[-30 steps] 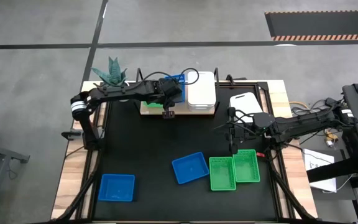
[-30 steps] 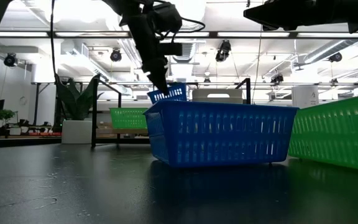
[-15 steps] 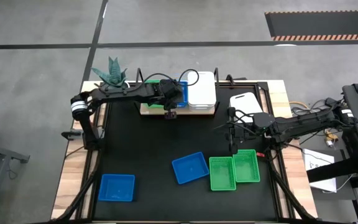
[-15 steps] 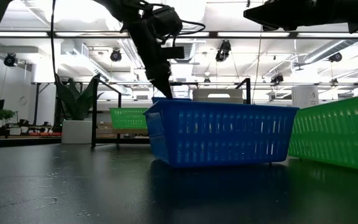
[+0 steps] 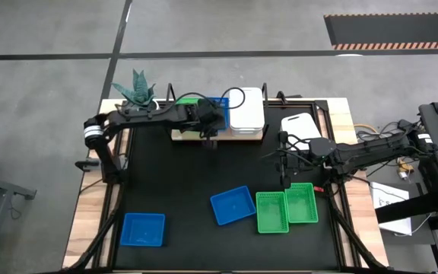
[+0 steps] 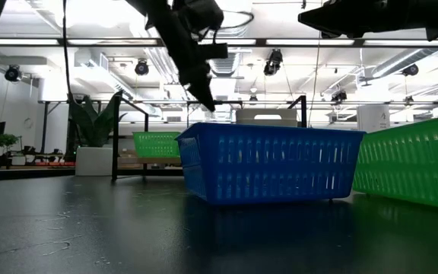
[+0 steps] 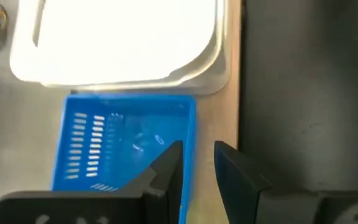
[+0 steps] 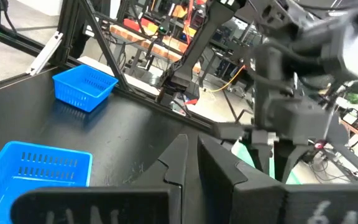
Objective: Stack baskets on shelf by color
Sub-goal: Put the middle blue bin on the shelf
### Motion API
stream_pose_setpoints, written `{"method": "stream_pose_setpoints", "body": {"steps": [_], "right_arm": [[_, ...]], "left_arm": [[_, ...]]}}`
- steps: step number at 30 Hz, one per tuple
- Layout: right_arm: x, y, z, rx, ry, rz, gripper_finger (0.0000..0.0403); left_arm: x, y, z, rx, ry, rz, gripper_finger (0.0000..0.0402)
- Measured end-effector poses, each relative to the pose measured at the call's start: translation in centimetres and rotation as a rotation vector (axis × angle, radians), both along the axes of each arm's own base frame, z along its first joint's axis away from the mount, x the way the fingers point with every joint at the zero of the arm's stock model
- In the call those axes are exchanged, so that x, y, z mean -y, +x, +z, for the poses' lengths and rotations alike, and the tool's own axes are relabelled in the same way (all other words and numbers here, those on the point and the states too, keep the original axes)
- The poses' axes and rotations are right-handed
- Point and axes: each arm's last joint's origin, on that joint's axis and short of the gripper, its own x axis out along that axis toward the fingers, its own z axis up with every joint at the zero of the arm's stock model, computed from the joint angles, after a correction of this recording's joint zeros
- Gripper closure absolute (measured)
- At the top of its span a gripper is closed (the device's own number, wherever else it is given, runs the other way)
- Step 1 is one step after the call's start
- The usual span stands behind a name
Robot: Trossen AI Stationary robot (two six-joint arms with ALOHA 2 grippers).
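The shelf [image 5: 182, 136] stands at the table's far side. A green basket [image 6: 157, 143], a blue basket [image 7: 126, 146] and stacked white baskets [image 5: 245, 110] rest on its board side by side. My left gripper [image 7: 197, 168] hovers open over the blue basket's near wall, one finger above its inside and one outside, touching nothing. My right gripper [image 8: 193, 158] waits shut, level, above the table's right part. On the table lie two more blue baskets [image 5: 232, 205] [image 5: 142, 229] and two green ones [image 5: 271, 211] [image 5: 302, 202].
Another white basket [image 5: 301, 125] sits at the far right beside the shelf. A plant [image 5: 134, 90] stands at the far left corner. The near blue basket [image 6: 268, 164] fills the low view's middle and hides the shelf's blue one. Bare black tabletop lies between the shelf and the near baskets.
My left gripper held the blue basket tilted above the shelf, set it down between the green and white baskets, then opened and let go. Its fingertips have since risen a little above the basket. The basket now lies flat on the board.
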Motion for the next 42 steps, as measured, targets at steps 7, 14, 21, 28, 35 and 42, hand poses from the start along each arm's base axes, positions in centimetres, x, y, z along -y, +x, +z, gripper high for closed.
{"method": "stream_pose_setpoints", "body": {"steps": [7, 14, 21, 28, 35, 42], "right_arm": [[0.0, 0.0, 0.0, -0.002, 0.002, 0.000, 0.0374], [0.0, 0.0, 0.0, 0.000, 0.004, 0.000, 0.0374], [0.0, 0.0, 0.0, -0.001, 0.008, 0.000, 0.0374], [0.0, 0.0, 0.0, -0.002, 0.009, 0.000, 0.0374], [0.0, 0.0, 0.0, -0.003, 0.009, -0.001, 0.0374], [0.0, 0.0, 0.0, -0.004, 0.009, 0.000, 0.0374]], "left_arm": [[-1.1, -0.1, 0.2, 0.024, 0.084, 0.050, 0.0349], [-2.7, 1.1, -1.2, 0.130, -0.010, 0.105, 0.0398], [-3.1, 2.0, -2.8, 0.143, -0.065, 0.133, 0.0401], [-3.4, 2.6, -4.1, 0.136, -0.082, 0.143, 0.0401], [-3.5, 2.9, -4.9, 0.129, -0.109, 0.155, 0.0401], [-3.6, 3.2, -4.5, 0.174, -0.098, 0.150, 0.0402]]}}
